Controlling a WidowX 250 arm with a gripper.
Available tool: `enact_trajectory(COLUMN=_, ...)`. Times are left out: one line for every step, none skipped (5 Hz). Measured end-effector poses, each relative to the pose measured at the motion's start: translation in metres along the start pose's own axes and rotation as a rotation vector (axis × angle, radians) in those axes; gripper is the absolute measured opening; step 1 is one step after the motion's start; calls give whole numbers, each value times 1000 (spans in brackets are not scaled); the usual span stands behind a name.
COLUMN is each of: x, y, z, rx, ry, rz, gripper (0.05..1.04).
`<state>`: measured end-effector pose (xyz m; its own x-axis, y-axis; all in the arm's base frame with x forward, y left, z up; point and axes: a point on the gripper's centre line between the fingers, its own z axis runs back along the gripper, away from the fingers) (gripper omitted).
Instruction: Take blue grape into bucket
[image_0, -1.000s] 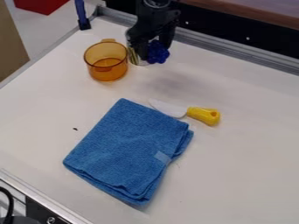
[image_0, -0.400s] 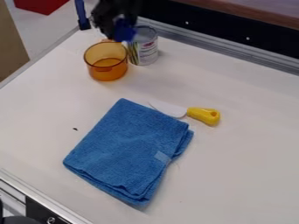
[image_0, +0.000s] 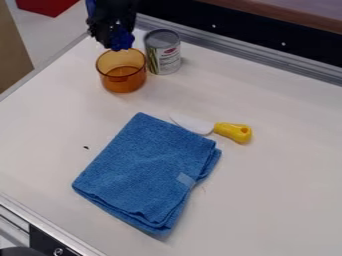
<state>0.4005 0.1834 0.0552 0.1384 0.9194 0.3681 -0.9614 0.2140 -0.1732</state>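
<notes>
At the upper left, the black gripper (image_0: 115, 40) hangs down over the back rim of an orange see-through bucket (image_0: 123, 80). It is shut on the blue grape (image_0: 121, 39), a dark blue bunch at its lower end. The bunch overlaps the bucket's back edge in the view, and its height above the rim is hard to judge. The bucket stands upright on the white table, and no grape shows inside it.
A metal can (image_0: 163, 52) stands just right of the bucket. A folded blue cloth (image_0: 148, 172) covers the middle left of the table (image_0: 280, 165). Beside it lies a knife (image_0: 232, 132) with a yellow handle. A metal frame edge (image_0: 267, 58) runs along the back.
The gripper has moved left with the blue grape, from in front of the can to above the bucket's back rim. The can has come into full view. Bucket, cloth and knife have stayed put.
</notes>
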Motion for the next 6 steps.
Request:
enact_trajectory(x=-2, y=1, z=-6, rx=-14, ry=-29, rz=-9, gripper=800)
enact_trajectory(x=-3, y=3, z=-6, rx=4, ry=-21, rz=9, gripper=844)
enact_trajectory(x=-6, y=3, z=-5, rx=2, ry=5, rz=23, gripper=1003)
enact_trajectory(x=-5, y=4, z=-3, rx=14, ry=23, rz=20, gripper=999)
enact_trajectory(x=-8, y=6, z=-5, rx=15, ry=33, rz=11, gripper=999)
enact_trajectory(x=-15, y=13, z=8, rx=2, ry=62, rz=-14, gripper=999)
